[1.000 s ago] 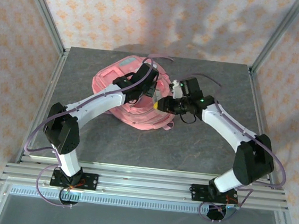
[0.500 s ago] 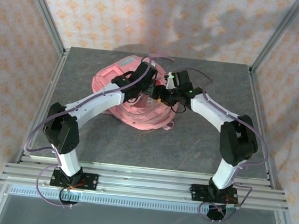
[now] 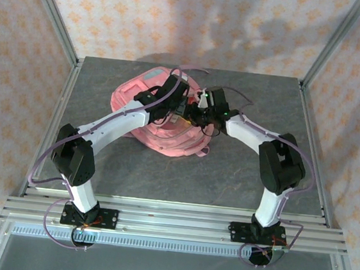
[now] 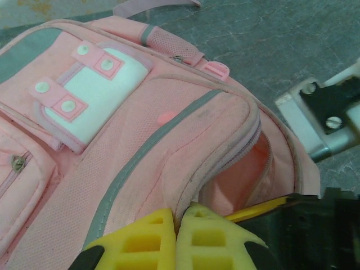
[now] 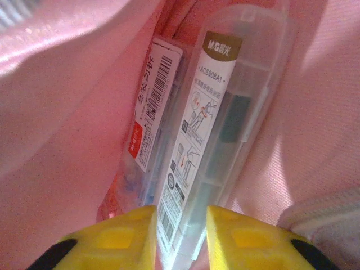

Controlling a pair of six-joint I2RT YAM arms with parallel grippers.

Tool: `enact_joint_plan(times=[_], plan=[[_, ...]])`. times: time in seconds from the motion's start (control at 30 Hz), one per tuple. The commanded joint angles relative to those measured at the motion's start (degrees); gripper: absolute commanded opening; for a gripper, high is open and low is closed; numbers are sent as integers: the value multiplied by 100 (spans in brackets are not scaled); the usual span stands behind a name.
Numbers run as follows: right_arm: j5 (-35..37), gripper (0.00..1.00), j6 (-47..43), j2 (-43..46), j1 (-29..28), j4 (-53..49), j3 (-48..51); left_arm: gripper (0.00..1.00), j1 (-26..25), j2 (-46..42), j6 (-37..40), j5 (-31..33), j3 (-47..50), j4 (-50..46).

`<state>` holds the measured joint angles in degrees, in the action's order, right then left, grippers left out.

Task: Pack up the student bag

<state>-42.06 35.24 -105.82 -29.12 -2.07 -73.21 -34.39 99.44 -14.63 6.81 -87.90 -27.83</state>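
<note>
Grips a clear plastic pen case point(image 5: 225, 140) with the right gripper point(image 5: 180, 228), yellow pads tight against either side of its near end, deep among pink lining. Sets it alongside a slimmer barcoded packet point(image 5: 152, 112), the two touching.

Has swung in over the last second from just right of the student bag point(image 3: 139, 98) to its mouth, with the wrist now over the opening. Reads as the case being delivered, release probably next.

Keeps the left gripper point(image 4: 177, 230) pressed together on the zip edge of the main compartment, holding the mouth agape. No shift on that side.

Puts one more item nearly packed; leaves letting go, backing out and zipping to do.

Has the bag lying flat, front pockets up, toward the far middle of a grey stone-patterned tabletop point(image 3: 240, 173), close to the far edge. Beyond that, aluminium frame posts point(image 3: 51, 12) and pale pink wall panels point(image 3: 179, 19) dotted with orange motifs.
</note>
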Motion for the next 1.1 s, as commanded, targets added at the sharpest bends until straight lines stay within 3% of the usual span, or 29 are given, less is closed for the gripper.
enact_joint_plan(times=[0.0,0.13,0.23,0.3,0.37,0.4,0.47,0.57,0.83,1.07], plan=[[-171,22,262,-259,-149,488,15,0,11,-372,-162,-10,9,325],[-396,13,502,-419,-281,1030,19,0,9,-381,-262,-92,68,377],[-379,13,520,-369,-287,1123,139,0,11,-385,-354,-189,144,422],[-309,16,357,-180,-287,1023,321,0,9,-405,-391,-181,189,429],[-139,24,124,145,-274,816,594,0,11,-444,-454,-173,242,428],[11,30,-28,374,-278,667,767,3,10,-481,-493,-178,283,449],[305,40,-299,843,-271,427,1142,21,9,-566,-577,-209,377,506],[720,44,-614,1513,-269,10,1669,39,11,-825,-790,-229,616,588],[904,45,-756,2693,-294,-145,2633,56,285,-2296,-1823,-36,2646,1210],[696,45,-727,2595,-394,81,2312,61,1153,-2664,-2539,-748,4121,2036]])
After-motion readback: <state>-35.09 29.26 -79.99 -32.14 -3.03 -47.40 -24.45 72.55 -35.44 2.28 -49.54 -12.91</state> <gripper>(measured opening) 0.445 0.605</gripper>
